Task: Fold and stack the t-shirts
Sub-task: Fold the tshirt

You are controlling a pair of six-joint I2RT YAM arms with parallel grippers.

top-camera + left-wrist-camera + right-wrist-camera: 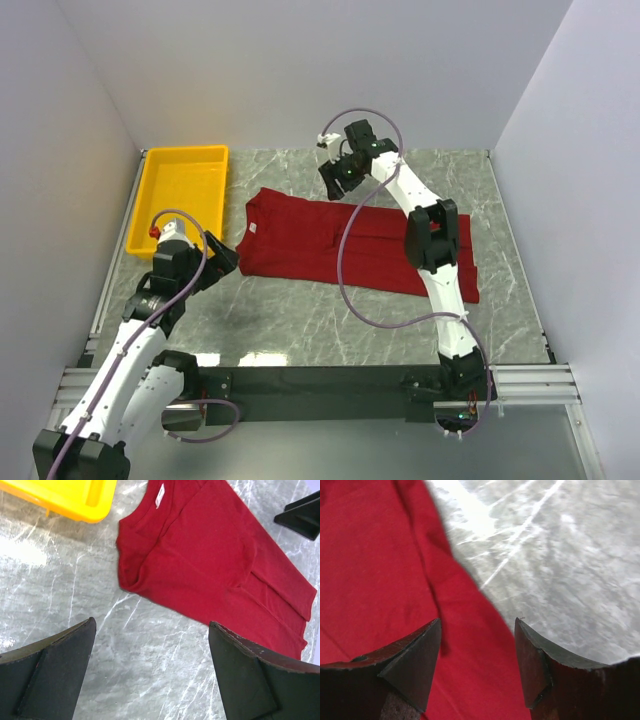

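Note:
The dark red t-shirt (pixel 340 245) lies flat on the marble table, folded into a long band, with its collar and white label (pixel 160 495) at the left end. My left gripper (pixel 225 262) hovers just off that collar end. In the left wrist view it (pixel 152 623) is wide open over bare marble, with the t-shirt (pixel 200 560) ahead of it. My right gripper (pixel 335 180) hangs over the shirt's far edge. In the right wrist view it (pixel 477 621) is open, and the edge of the t-shirt (pixel 380 570) runs under the gap, ungripped.
A yellow plastic tray (pixel 184 150) stands at the back left, close to the collar; its corner (pixel 65 500) shows in the left wrist view. White walls enclose the table on three sides. A purple cable loops from the right arm over the shirt.

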